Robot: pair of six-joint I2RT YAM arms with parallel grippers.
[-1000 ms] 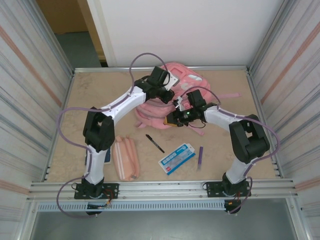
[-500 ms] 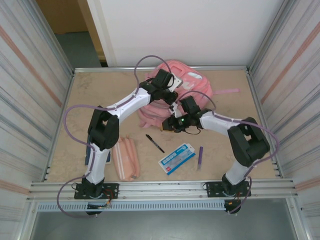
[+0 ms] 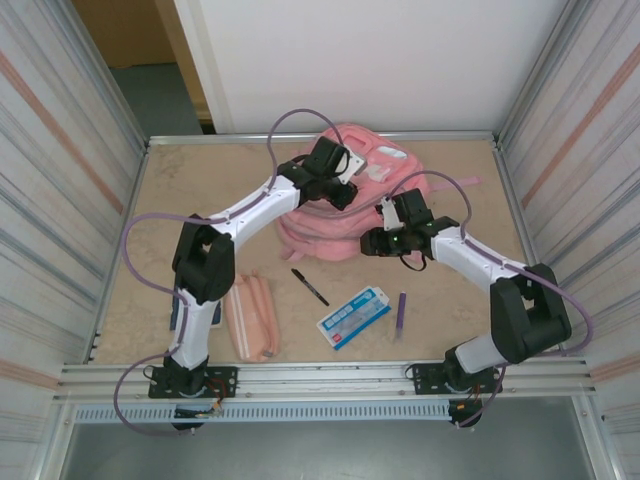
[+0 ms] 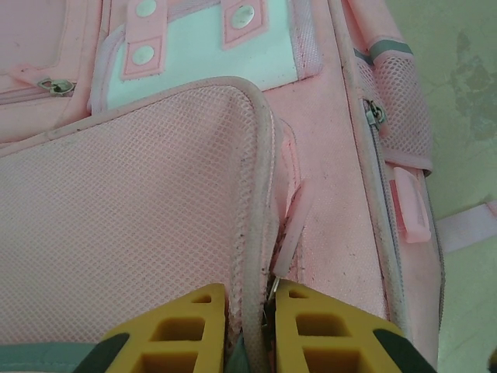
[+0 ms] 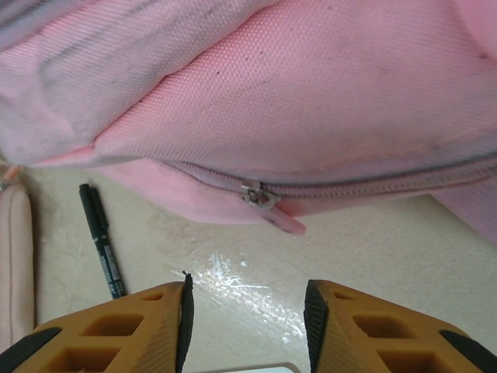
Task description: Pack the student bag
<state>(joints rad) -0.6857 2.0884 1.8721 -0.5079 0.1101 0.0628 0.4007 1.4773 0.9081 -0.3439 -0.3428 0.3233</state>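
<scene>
**Left gripper pinches the bag, right gripper is open**

I see the bag (image 3: 318, 232) lying at the far middle of the table (image 3: 200, 190). My left arm reaches far out and leans over to the right, bent at the elbow. Its gripper (image 3: 338, 188) sits on top of the bag. In the left wrist view that gripper (image 4: 250, 299) is almost closed. Its yellow fingers (image 4: 186, 326) squeeze a pink edge of the bag (image 4: 334, 194), right beside the mesh pocket (image 4: 116, 233).

My right arm reaches out and bends in to the left. Its gripper (image 3: 372, 242) is down low at the near side of the bag. In the right wrist view this gripper (image 5: 247, 299) is partly open and holds nothing. The zip pull (image 5: 260, 196) on the bag (image 5: 311, 93) hangs just in front of the gap and touches neither finger.

A black pen (image 3: 310, 286) lies on the table near the bag. A pencil case (image 3: 250, 315), a blue and white box (image 3: 353, 316) and a purple pen (image 3: 401, 312) lie closer to me, apart from the bag.
</scene>
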